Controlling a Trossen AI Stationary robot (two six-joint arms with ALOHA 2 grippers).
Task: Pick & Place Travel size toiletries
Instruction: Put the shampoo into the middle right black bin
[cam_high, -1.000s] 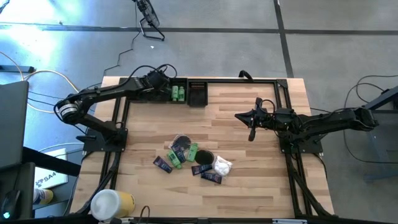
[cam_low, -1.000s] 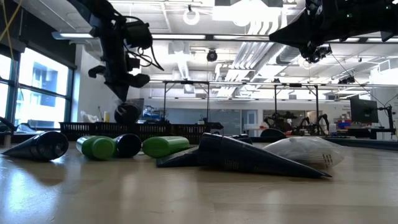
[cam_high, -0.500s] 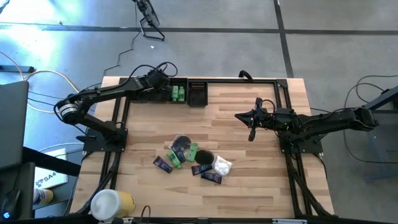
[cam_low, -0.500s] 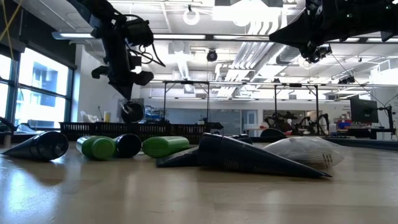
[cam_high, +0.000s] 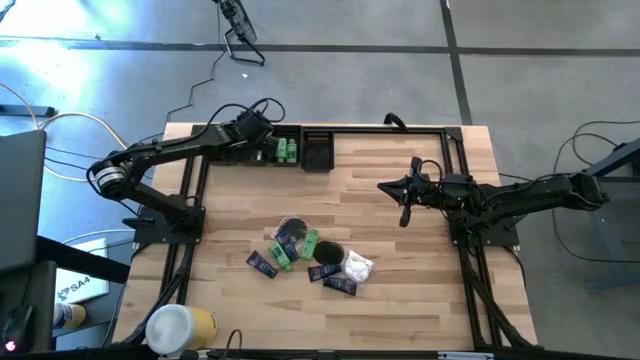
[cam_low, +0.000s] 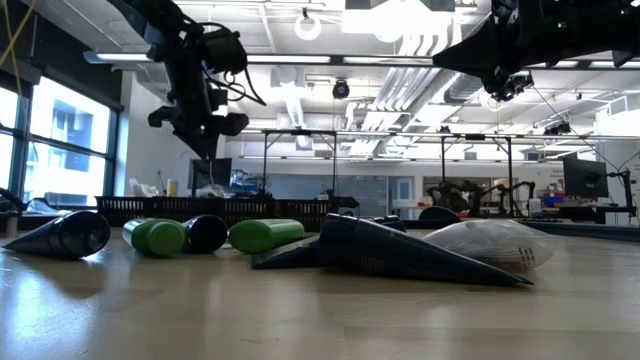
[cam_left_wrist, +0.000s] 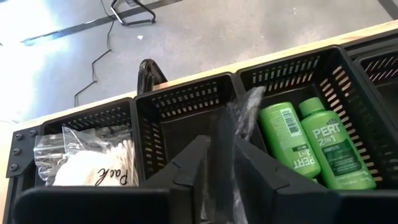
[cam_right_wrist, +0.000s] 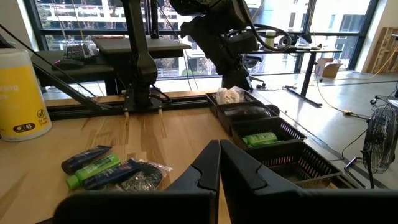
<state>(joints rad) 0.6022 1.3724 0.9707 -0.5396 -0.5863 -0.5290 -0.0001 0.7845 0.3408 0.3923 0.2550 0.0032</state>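
Note:
My left gripper (cam_high: 268, 141) hangs over the row of black baskets (cam_high: 300, 150) at the table's far edge, its fingers a little apart. A clear plastic wrapper (cam_left_wrist: 244, 115) stands up between them over the middle compartment (cam_left_wrist: 180, 118). Two green bottles (cam_left_wrist: 311, 146) lie in the compartment beside it, and a white wrapped packet (cam_left_wrist: 93, 168) in another. More toiletries lie in a pile (cam_high: 310, 258) at mid-table: green bottles, dark tubes, black discs, a white packet. My right gripper (cam_high: 383, 186) waits shut above the table's right half. My left gripper has its fingers (cam_left_wrist: 193, 165) on either side of the clear wrapper's lower part (cam_left_wrist: 225, 143), slanting down from above the baskets. I cannot tell whether they touch it. What the wrapper contains is hidden in the dark compartment.
A large white-and-yellow cylinder (cam_high: 180, 327) stands at the near left corner. A black frame (cam_high: 455, 160) borders the table. Bare wood lies between the pile and the baskets.
The round black disc that hung under my left gripper in the low view has dropped out of sight behind the basket wall. The gripper has stayed over the baskets and tipped slightly.

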